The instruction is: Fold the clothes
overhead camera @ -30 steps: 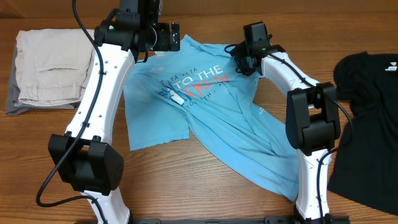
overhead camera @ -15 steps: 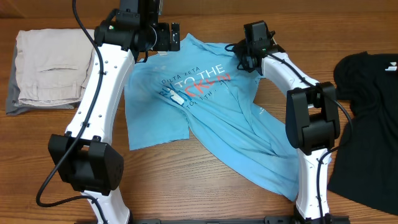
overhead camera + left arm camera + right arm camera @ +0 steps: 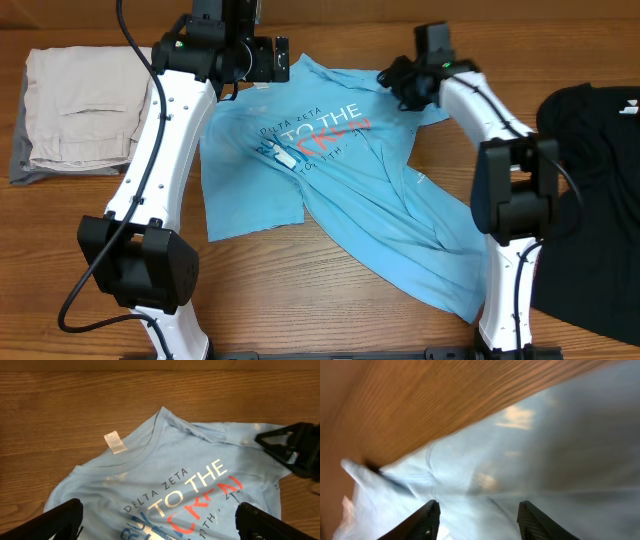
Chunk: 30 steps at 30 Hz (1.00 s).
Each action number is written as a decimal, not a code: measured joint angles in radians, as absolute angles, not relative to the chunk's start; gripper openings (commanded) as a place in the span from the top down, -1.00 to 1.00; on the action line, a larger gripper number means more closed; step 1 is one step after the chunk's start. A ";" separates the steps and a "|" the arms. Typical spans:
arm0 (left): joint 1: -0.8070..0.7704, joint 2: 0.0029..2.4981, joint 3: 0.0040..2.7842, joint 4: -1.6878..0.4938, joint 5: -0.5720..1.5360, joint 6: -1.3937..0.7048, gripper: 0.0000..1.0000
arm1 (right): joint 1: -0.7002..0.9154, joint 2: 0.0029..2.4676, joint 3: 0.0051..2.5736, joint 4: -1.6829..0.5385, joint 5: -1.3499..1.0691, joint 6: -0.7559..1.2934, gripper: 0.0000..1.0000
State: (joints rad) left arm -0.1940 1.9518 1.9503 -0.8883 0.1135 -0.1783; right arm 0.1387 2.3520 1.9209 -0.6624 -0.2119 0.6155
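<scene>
The shirt (image 3: pixel 330 160) lies crumpled on the table (image 3: pixel 100 250), with the left gripper (image 3: pixel 160 516) wide open above its neck and the right gripper (image 3: pixel 477 507) open at its edge.

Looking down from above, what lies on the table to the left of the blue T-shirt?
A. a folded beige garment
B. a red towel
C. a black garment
A: a folded beige garment lies left of the light blue T-shirt, while the black garment lies on the opposite side.
</scene>
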 measured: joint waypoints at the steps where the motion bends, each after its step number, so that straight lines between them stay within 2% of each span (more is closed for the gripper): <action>1: -0.194 1.952 1.950 -0.888 0.113 -0.178 -1.00 | 0.128 2.352 1.959 -0.725 -0.215 0.544 -0.17; 3: -0.194 1.952 1.950 -0.888 0.113 -0.178 -1.00 | 0.110 2.352 2.030 -0.850 -0.214 0.400 -0.31; 4: -0.194 1.952 1.950 -0.888 0.114 -0.178 -1.00 | 0.102 2.352 2.059 -0.895 -0.208 0.326 -0.52; 5: -0.194 1.952 1.950 -0.888 0.114 -0.178 -1.00 | 0.098 2.352 2.083 -0.932 -0.199 0.257 -0.62; 7: -0.194 1.952 1.950 -0.888 0.114 -0.178 -1.00 | 0.094 2.352 2.108 -0.976 -0.182 0.118 -0.64; 9: -0.194 1.952 1.950 -0.888 0.114 -0.178 -1.00 | 0.096 2.352 2.109 -0.993 -0.177 0.036 -0.75; 10: -0.194 1.952 1.950 -0.888 0.114 -0.178 -1.00 | 0.097 2.352 2.109 -0.999 -0.177 0.004 -0.72; 13: -0.194 1.952 1.950 -0.888 0.114 -0.178 -1.00 | 0.100 2.352 2.109 -0.991 -0.176 -0.111 -0.45; 17: -0.194 1.952 1.950 -0.888 0.114 -0.178 -1.00 | 0.105 2.352 2.104 -0.926 -0.175 -0.283 0.00; 22: -0.194 1.952 1.950 -0.888 0.114 -0.178 -1.00 | 0.107 2.362 2.099 -0.911 -0.176 -0.418 0.08; 30: -0.194 1.952 1.950 -0.888 0.114 -0.178 -1.00 | 0.113 2.413 2.094 -0.890 -0.176 -0.485 0.08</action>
State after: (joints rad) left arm -0.1940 1.9518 1.9503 -0.8879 0.1143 -0.1783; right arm 0.1131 2.4134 2.0941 -0.8898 -0.1757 -0.4847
